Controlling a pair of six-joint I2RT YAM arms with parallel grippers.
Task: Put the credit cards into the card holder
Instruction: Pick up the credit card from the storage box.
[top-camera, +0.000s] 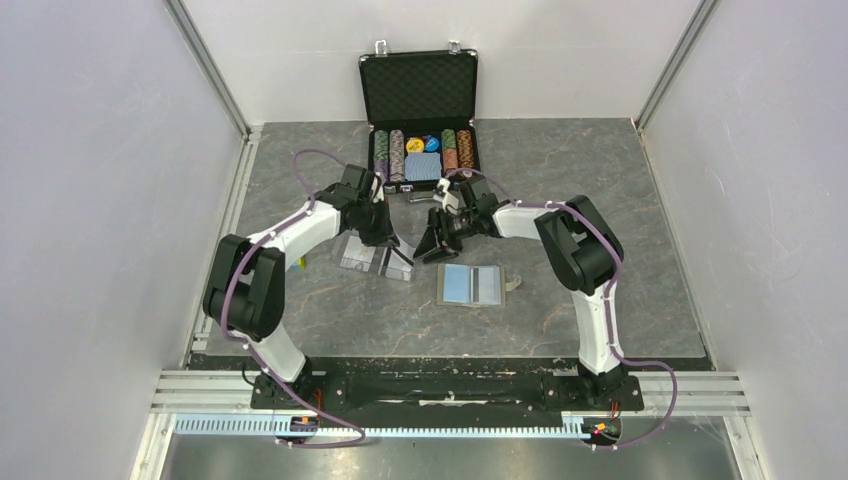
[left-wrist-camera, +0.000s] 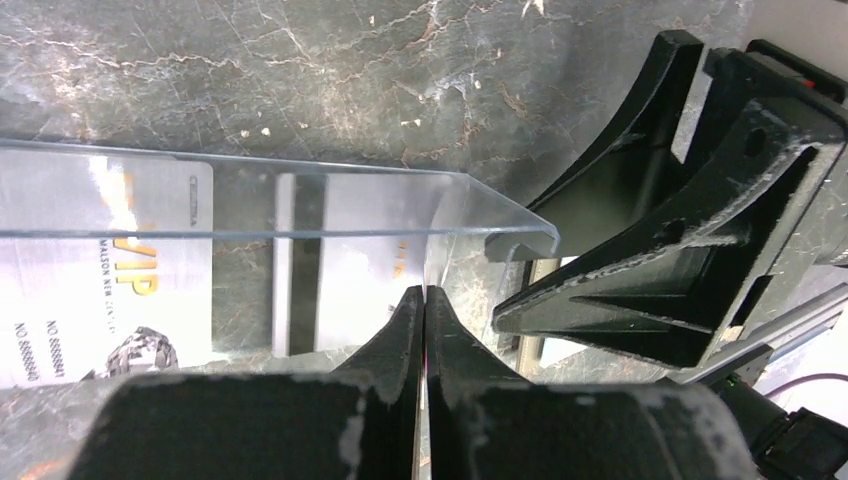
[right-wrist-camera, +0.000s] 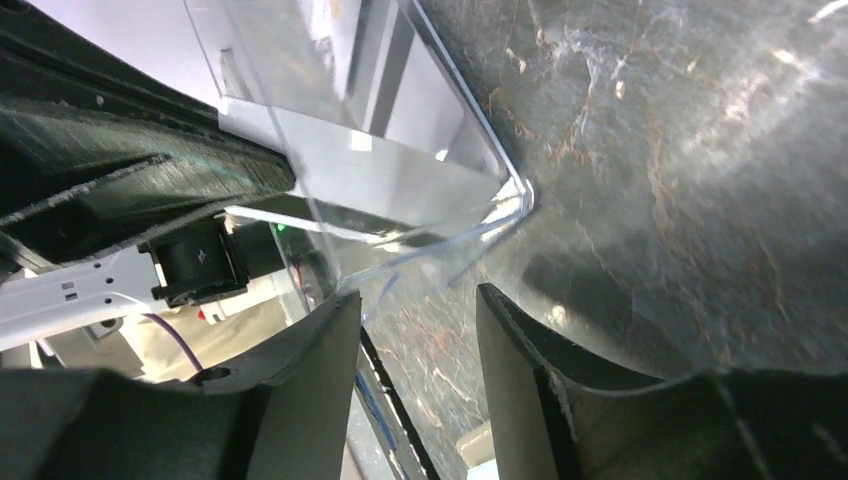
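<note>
Two whitish credit cards lie inside clear plastic sleeves (top-camera: 372, 258). In the left wrist view one shows orange "VIP" lettering (left-wrist-camera: 100, 270) and the other a dark stripe (left-wrist-camera: 360, 260). My left gripper (left-wrist-camera: 425, 300) is shut, pinching another credit card above the clear sleeve (left-wrist-camera: 440, 205). My right gripper (right-wrist-camera: 415, 315) is open just off the sleeve's rounded corner (right-wrist-camera: 500, 190), with nothing between its fingers. It faces the left gripper closely (top-camera: 437, 243). The card holder (top-camera: 472, 284) lies unfolded, light blue lining up, just in front of the right gripper.
A black poker-chip case (top-camera: 420, 95) stands open at the back, its chips and blue deck just behind both wrists. Grey walls close in the table on the left, right and back. The right gripper's black body (left-wrist-camera: 680, 250) fills the right of the left wrist view.
</note>
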